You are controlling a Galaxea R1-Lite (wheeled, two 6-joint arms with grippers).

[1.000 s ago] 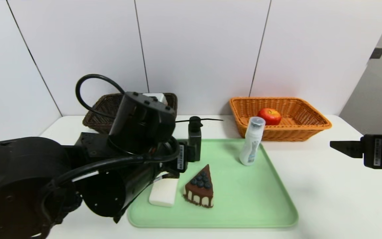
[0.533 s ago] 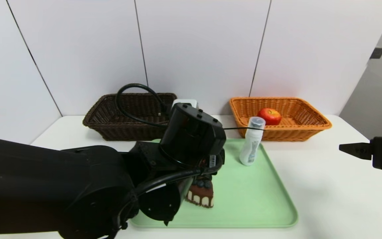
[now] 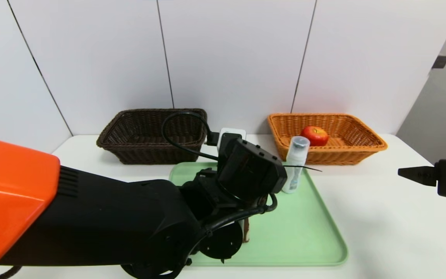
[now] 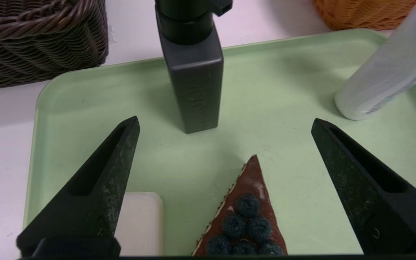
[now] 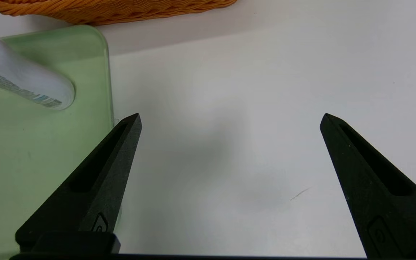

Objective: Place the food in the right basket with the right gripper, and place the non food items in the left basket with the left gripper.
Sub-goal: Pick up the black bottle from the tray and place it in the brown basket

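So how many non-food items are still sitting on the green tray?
3, all on the pale green plastic tray: slim black square pump bottle standing near its far edge, white tube bottle with clear cap toward the orange-tan basket's side, white rounded soap bar nearest the camera. The pump bottle and soap bar are hidden in the head view.

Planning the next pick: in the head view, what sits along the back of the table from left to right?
Dark brown basket → white tube bottle → apple, lying inside the orange basket. The black pump bottle is hidden behind the left arm in that view, so I leave it out.
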